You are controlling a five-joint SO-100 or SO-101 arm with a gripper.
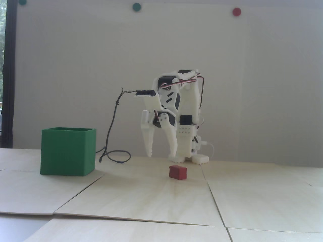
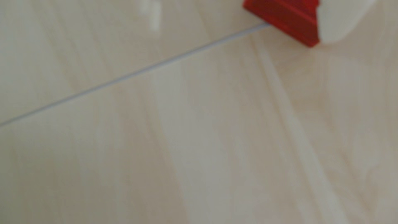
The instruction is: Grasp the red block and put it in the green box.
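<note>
While the red block (image 1: pixel 178 172) lies on the table (image 1: pixel 151 196), the gripper (image 1: pixel 161 155) hangs just above it, fingers spread wide and empty. Well to the block's left in the fixed view stands the green box (image 1: pixel 67 152).

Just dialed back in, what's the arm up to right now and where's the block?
The gripper is open and empty, its fingertips pointing down behind the red block in the fixed view. The block lies untouched on the wooden table, near a seam between panels. In the wrist view it shows at the top edge beside one white finger. The green box stands apart to the left in the fixed view; its inside cannot be seen. No grasp made yet.
</note>
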